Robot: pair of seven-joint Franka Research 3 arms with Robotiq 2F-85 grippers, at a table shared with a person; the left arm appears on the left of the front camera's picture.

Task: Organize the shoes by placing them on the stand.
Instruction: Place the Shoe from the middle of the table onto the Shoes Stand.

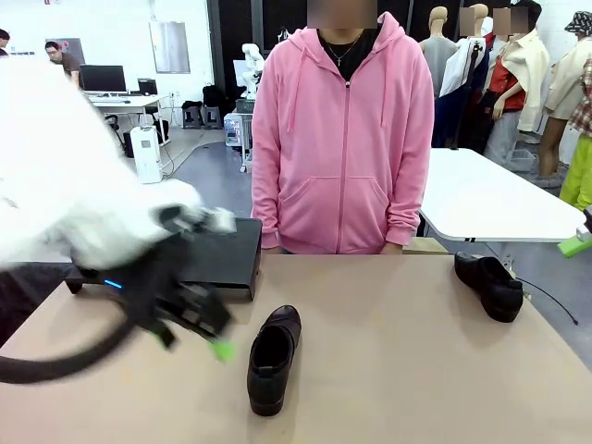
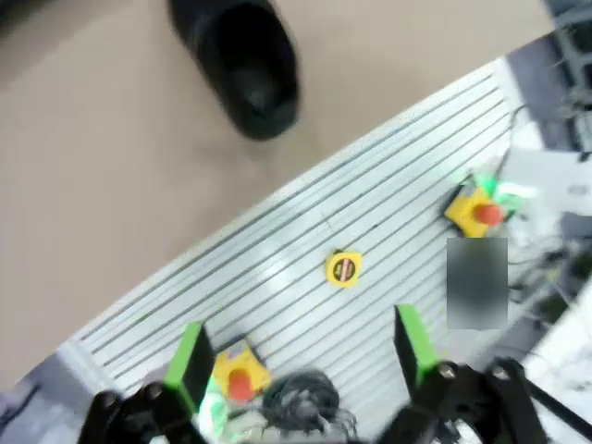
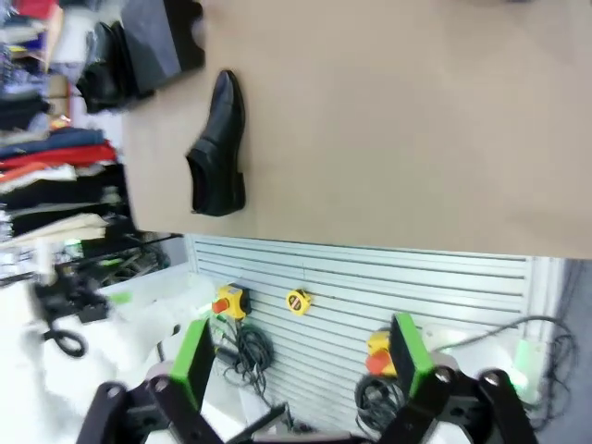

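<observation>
Big tan tabletop (image 1: pixel 398 370) takes up most of the scene. A person in a pink zip hoodie (image 1: pixel 342 139) stands at its far edge, centre. The white L arm (image 1: pixel 65 185), motion-blurred, reaches in over the table's L part and covers part of the low black sloped stand (image 1: pixel 227 252) at the far-L side. A grey slatted panel (image 2: pixel 388 185) runs along the table's near edge, w/ two yellow boxes (image 2: pixel 465 205) w/ red buttons and a small round yellow tape measure (image 2: pixel 343 268) on it.

A black glossy leather loafer (image 1: pixel 275 359) lies on bare table near centre, off the stand. A 2nd loafer (image 1: pixel 490 285), same kind, sits by the far-R edge, well apart.

L gripper (image 2: pixel 299 316): green pads spread wide, nothing held. In front view it hangs just L of the centre loafer, not touching, bare table btwn them. In its wrist view a blurred loafer lies ahead past the pads.

R gripper (image 3: pixel 301 320): also spread wide, empty. The centre loafer lies well ahead of it, w/ the stand beyond.
</observation>
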